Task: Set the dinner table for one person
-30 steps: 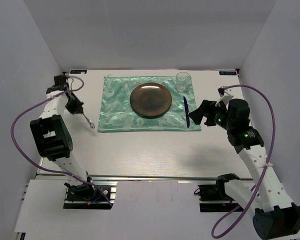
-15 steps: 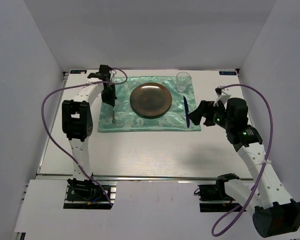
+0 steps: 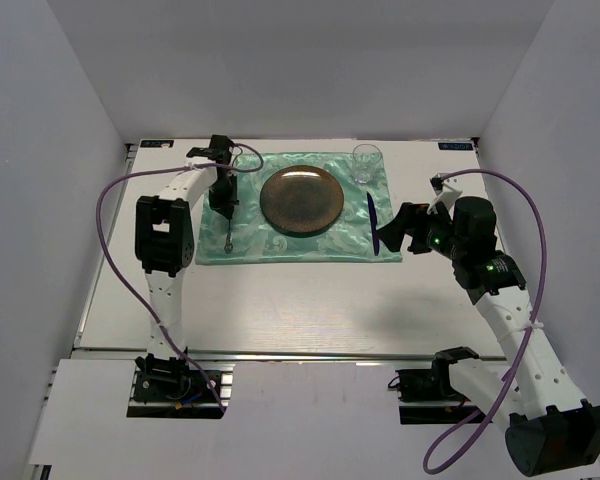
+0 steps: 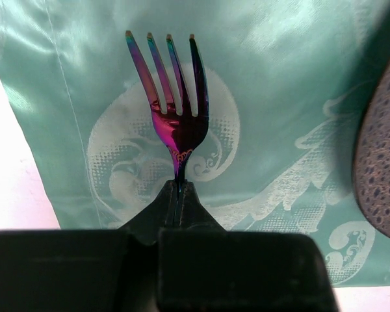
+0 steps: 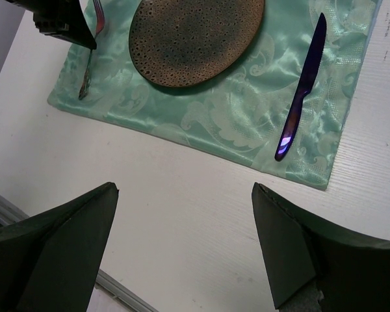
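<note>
White dinner table spans the work area behind the front rail; judged rigid and fixed, a surface to load, not to grasp. Right gripper: fingers spread, empty, above bare tabletop near the knife. Left gripper: clamped on the fork at its neck, over the green cloth, left of the plate. Fork likely light, stiff, slick. Glass stands farthest.

The fork is polished metal with an iridescent purple-blue sheen; the knife shares that gloss. The green cloth is shiny satin with a paler woven pattern. The brown plate looks speckled and rough. The white surface is matt, faintly grained.
</note>
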Robot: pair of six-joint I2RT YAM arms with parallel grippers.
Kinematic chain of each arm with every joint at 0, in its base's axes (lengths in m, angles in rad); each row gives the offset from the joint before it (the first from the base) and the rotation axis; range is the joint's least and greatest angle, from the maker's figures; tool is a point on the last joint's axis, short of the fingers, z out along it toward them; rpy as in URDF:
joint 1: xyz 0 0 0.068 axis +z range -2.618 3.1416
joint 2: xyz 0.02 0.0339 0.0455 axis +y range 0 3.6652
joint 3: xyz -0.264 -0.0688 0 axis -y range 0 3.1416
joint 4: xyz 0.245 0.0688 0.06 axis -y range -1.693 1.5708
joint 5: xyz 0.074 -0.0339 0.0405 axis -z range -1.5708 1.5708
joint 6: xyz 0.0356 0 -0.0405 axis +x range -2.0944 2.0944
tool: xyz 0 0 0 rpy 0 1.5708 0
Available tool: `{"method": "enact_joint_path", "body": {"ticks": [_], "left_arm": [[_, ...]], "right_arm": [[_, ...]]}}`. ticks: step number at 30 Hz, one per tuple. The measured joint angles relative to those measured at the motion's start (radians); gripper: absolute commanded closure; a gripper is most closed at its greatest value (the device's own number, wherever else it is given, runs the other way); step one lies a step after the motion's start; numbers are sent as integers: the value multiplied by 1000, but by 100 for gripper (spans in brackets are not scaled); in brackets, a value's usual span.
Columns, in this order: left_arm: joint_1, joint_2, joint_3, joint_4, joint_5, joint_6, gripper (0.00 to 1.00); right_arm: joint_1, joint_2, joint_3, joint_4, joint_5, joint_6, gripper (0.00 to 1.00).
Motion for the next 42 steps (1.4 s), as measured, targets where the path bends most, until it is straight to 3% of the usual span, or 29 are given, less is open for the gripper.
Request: {"method": "enact_joint_path", "body": {"ticks": [20,22,24,28,31,36,42], "left_arm": [[-9,69,79,-77,-19,36,100],[-9,69,79,-79,-21,33,87],[-9,69,79,-80,-24,23,64],[-9,69,79,-83,-35,0,53],[-9,62,74,-82,-42,-18,2],[-9,-41,14,-71,-69,-63,2],[-4,-520,-274,14,-146,-141,2]], "right_arm": [[0,0,0,0,-1,2,11],[0,0,0,0,-1,2,11],[0,0,0,0,-1,2,11],[0,0,0,0,-1,2,11],[0,0,3,-4,-2,3,11],[0,-3,21,-26,4,2,11],[0,-45,102,-140,132,4,11]]}}
